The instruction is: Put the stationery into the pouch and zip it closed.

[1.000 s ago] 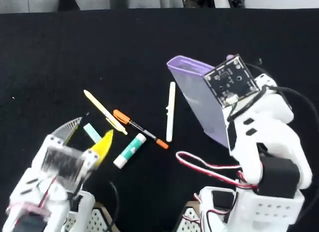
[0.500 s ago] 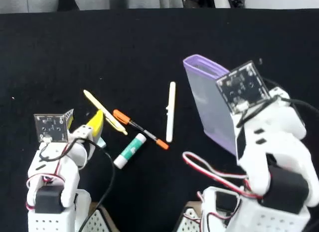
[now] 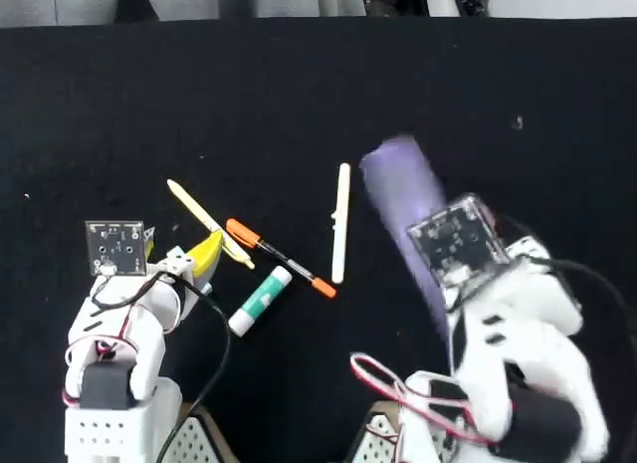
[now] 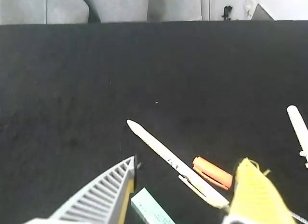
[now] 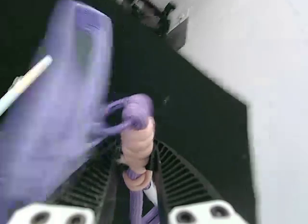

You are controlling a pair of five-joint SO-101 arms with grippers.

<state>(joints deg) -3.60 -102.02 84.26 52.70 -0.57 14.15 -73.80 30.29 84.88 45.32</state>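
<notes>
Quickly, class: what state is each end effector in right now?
Left end effector: open, empty.
Right end effector: shut on the purple fabric pouch.

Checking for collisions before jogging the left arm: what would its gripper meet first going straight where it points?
Probably the pale teal block lying ahead between the open fingers of the left gripper; the cream pen lies beyond it. Depth is unclear, so it might pass above the block.

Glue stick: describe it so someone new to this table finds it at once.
On the black table, find the scatter of pens beside the purple pouch. The glue stick lies at its near edge, on the robot's side of the orange pen. It is the only short, fat tube, white with a green band; the pens are long and thin.
</notes>
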